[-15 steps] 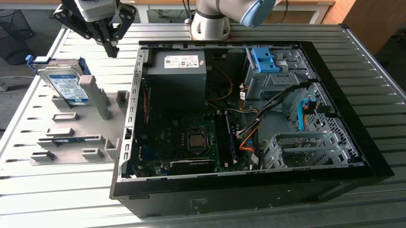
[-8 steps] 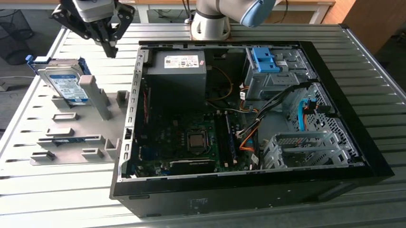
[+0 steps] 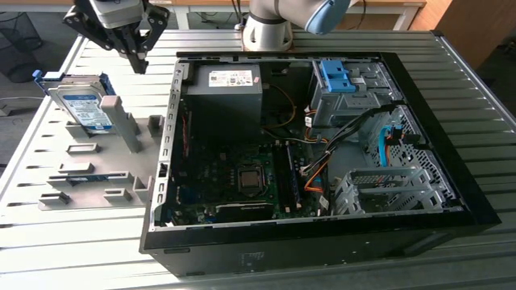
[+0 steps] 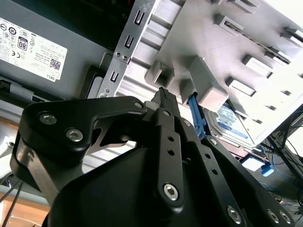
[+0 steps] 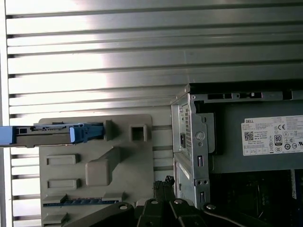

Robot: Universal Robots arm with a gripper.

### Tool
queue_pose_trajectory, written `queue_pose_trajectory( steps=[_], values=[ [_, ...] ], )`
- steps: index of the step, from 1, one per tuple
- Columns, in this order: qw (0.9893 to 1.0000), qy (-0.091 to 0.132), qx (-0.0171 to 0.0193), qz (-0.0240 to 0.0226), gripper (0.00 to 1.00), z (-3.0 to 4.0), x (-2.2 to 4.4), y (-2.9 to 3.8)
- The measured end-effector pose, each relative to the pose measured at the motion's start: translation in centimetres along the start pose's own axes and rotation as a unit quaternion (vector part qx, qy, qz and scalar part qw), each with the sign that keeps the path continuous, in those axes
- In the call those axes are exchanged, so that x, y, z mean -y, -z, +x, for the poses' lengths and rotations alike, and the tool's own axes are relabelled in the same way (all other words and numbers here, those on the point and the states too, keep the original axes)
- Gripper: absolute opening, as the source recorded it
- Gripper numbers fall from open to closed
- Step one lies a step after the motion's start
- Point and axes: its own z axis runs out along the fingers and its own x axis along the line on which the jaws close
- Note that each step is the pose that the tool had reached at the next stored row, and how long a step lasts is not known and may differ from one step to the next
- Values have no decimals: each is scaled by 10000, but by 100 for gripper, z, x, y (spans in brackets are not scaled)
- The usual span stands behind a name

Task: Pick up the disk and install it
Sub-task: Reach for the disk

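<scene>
Tool [image 4: 164, 94]: tips together, empty | hovering between holder [image 3: 105, 158] and computer case [image 3: 282, 260] | disk [image 3: 83, 109] upright in holder

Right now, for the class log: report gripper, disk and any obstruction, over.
Gripper shut, empty, hovering beside the open case. Disk propped in grey fixture, untouched. Fixture's upright post stands beside the disk.

Open air surrounds the gripper [image 3: 139, 62] above the grey fixture plate [image 3: 96, 208]; just below it rises a tall grey post [image 3: 122, 124]; the disk [image 3: 81, 106] stands on edge towards the exterior view's left; the computer case's metal side wall [image 3: 173, 115] stands close on the exterior view's right; low blocks [image 3: 83, 147] stud the plate; cables [image 3: 322, 154] crowd the case interior.
</scene>
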Motion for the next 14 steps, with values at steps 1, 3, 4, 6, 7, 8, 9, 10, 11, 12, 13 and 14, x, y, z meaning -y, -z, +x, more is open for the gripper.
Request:
queue_pose_trajectory(
  steps=[1, 3, 4, 6, 7, 8, 9, 10, 11, 12, 13, 14],
  values=[
    [10000, -1, -2, 0, 11, 3, 0, -1],
    [10000, 0, -5, 0, 11, 8, 1, -2],
    [10000, 0, -6, 0, 11, 10, 1, -2],
    [10000, 0, -7, 0, 11, 12, 1, -3],
    [10000, 0, -6, 0, 11, 13, 1, -3],
    [10000, -1, -6, 0, 11, 16, 1, -3],
    [10000, -1, -7, 1, 11, 17, 1, -3],
    [10000, -1, -7, 0, 11, 19, 2, -4],
    [10000, -1, -7, 0, 11, 22, 2, -4],
    [10000, -1, -8, 0, 11, 26, 2, -4],
    [10000, -1, -8, 1, 11, 30, 3, -4],
    [10000, -1, -8, 0, 11, 33, 3, -5]
  ],
)
